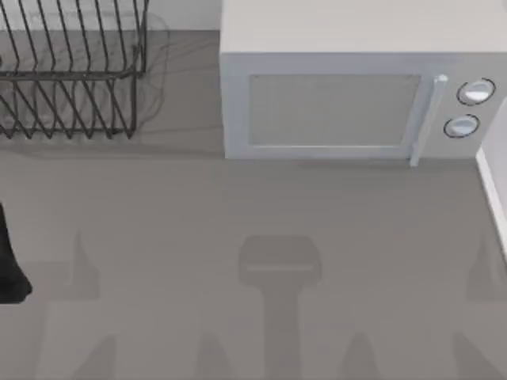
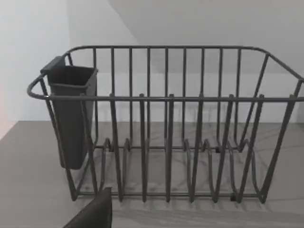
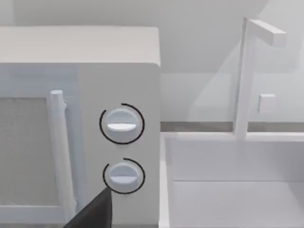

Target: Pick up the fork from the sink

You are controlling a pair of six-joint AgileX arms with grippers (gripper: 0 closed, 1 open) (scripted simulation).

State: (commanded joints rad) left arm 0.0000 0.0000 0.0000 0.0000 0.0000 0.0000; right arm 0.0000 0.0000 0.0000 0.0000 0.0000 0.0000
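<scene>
The fork is out of view. The white sink (image 3: 228, 159) lies to the right of the microwave, and its rim (image 1: 493, 198) runs along the table's right edge. What I see of its basin is bare. A dark part of my right gripper (image 3: 95, 211) points toward the microwave's knobs and the sink. My left arm (image 1: 12, 261) sits at the table's left edge. A dark part of my left gripper (image 2: 95, 213) faces the dish rack.
A white microwave (image 1: 333, 103) with two round knobs (image 3: 122, 123) stands at the back centre-right. At the back left stands a dark wire dish rack (image 2: 166, 128) with a grey cup holder (image 2: 71, 114). A white faucet (image 3: 244, 76) rises behind the sink.
</scene>
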